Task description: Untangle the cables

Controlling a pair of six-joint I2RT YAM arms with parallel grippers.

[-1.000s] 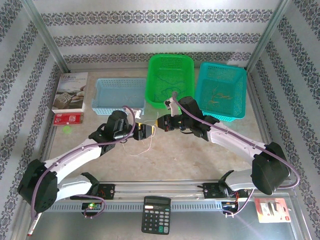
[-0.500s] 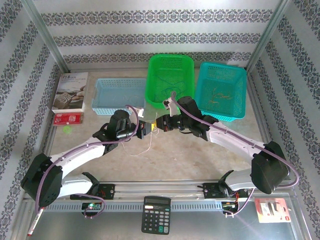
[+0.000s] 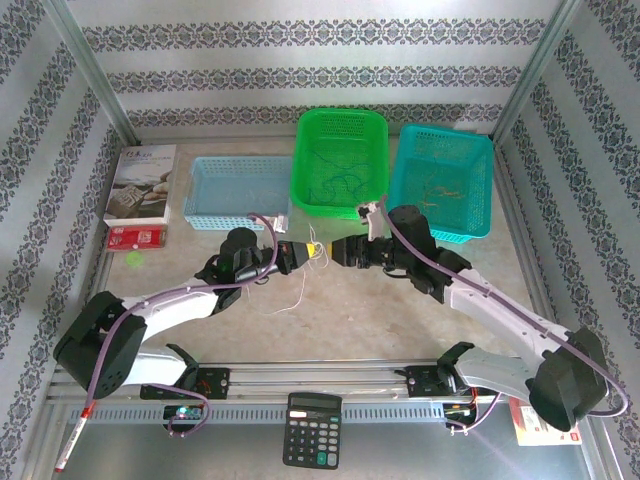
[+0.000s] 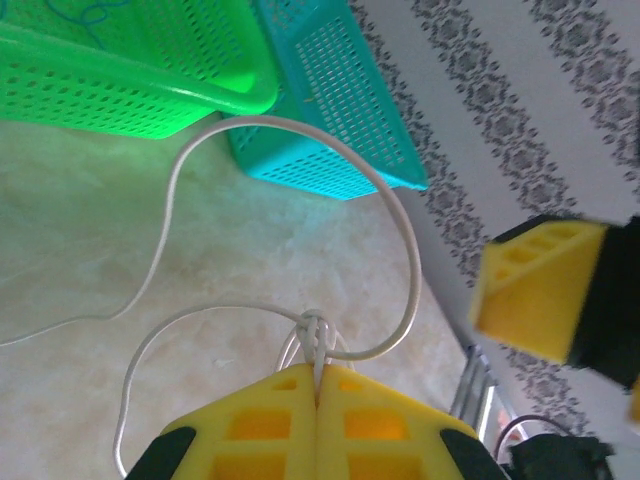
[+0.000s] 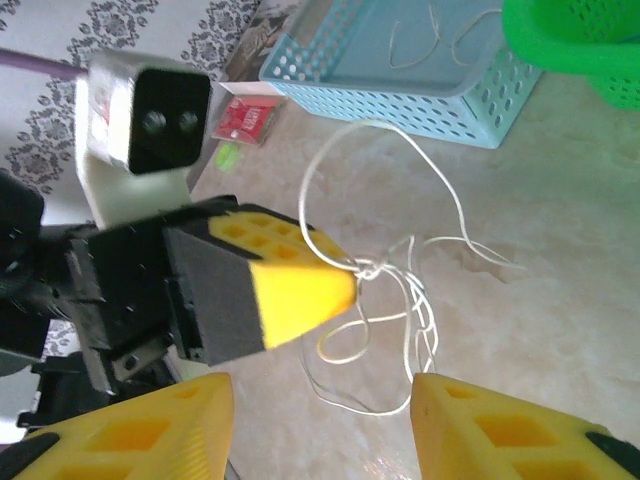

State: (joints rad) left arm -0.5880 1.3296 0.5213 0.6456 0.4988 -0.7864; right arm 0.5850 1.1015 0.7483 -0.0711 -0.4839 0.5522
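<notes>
Observation, top view, centre of frame.

At left: left jaws closed tight on the knot (image 4: 315,335) of the cables (image 5: 372,268), yellow pads (image 4: 390,440) meeting face to face with the knot pinched at their very tips. Held up off the tabletop (image 3: 360,330), just below the near wall of the green basket (image 3: 325,210).

From the pinch: one white loop arching up and away toward the baskets in the left wrist view. Other thin strands hanging down from the knot and trailing onto the tabletop toward the lower left in the top view. Long axis of the loose tails roughly downward from the knot, not across the gap between the arms. Colours other than white hard to make out.

At right: right jaws standing open, nothing between them, tips pointing left at the knot, near it but apart. In the right wrist view, two yellow fingertips (image 5: 500,430) along the bottom edge, knot above the gap and a little right of its middle, hanging strands dropping toward the space between.

Judgement: left arm nearer, already holding; right arm facing it head-on across a short gap. Next move probably a right-side pinch on a single strand just beside the knot, then a pull away to the right. Calls for a small advance and a sideways correction toward the chosen strand. Risk: closing on several strands at once, tightening rather than loosening.
</notes>
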